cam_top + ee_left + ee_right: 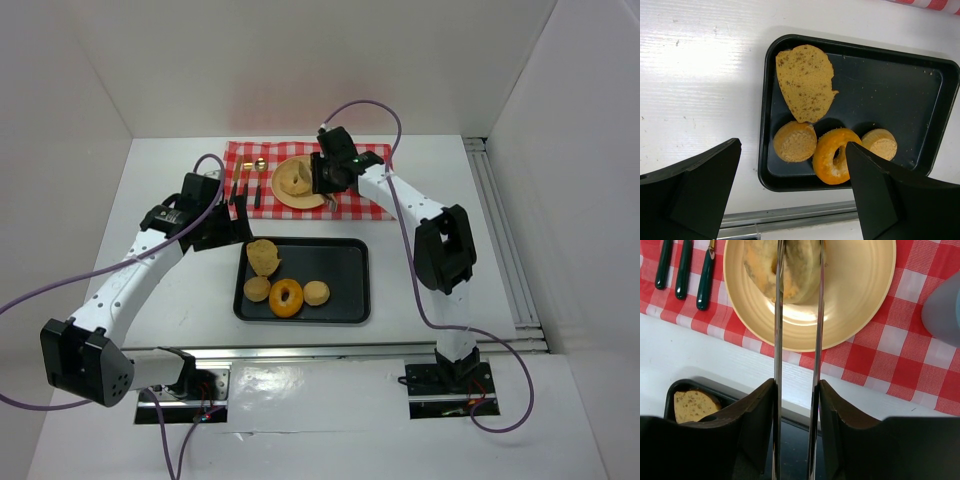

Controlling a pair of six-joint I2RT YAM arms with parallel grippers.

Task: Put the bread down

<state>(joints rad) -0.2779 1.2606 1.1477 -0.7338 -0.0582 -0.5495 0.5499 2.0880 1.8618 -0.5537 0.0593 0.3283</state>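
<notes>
A white table point(170, 200) fills the overhead view. A red checked cloth point(370, 205) lies at upper centre, and a black tray point(340, 260) sits just below it in the middle.

The right gripper point(318, 182) reaches over the cloth to the cream plate point(860, 290), which takes up the top of the right wrist view. The bread point(760, 265) lies on that plate, up at the top centre of the frame. The two thin arms of the metal tongs it holds run across it with a narrow gap between them. I cannot tell whether they pinch the bread or have let go.

The left gripper point(792, 150) hangs over the tray's left part with its fingers spread wide and nothing between them.

On the tray are a flat brown slice point(805, 82) at upper left, an orange ring point(825, 160) at lower centre, and a round bun on either side of the ring point(794, 141) point(881, 142). Green-handled cutlery point(685, 270) lies on the cloth left of the plate.

By my reading, the step in hand is the set-down itself, since the bread appears to rest on the plate. The next move would call for spreading the tongs' arms fully and lifting straight up, so that they do not drag the bread off the plate.
</notes>
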